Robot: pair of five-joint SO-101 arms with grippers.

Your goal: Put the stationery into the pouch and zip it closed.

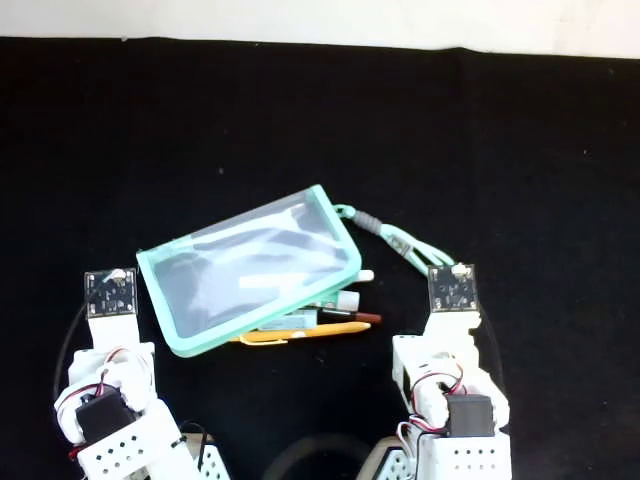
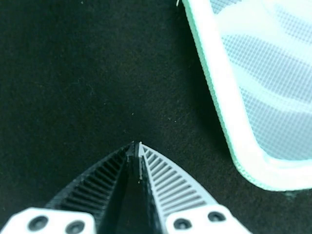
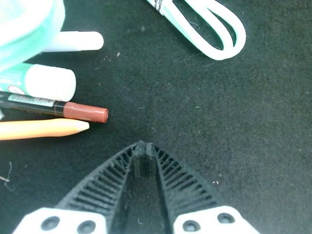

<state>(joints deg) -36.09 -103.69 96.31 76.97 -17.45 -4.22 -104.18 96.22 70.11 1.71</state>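
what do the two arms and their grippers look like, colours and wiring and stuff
The left arm and right arm have white shells, black servo blocks, loose red, white and black wires, and a dark square board up front. The left gripper pairs a black ribbed, tapered finger with a white one; the right gripper has both black.

Table [image 1: 300, 120]: black surface, carrying everything.
Pouch [image 1: 250, 268]: mint-edged and mesh-faced, lying flat and tilted near the middle.
Strap [image 1: 405, 243]: trailing from the pouch's corner across the table.
Stationery [image 1: 318, 320]: yellow pen [image 1: 300, 335], brown-capped marker [image 1: 352, 317] and glue stick [image 1: 346, 299] lying side by side, poking out at the pouch's edge.
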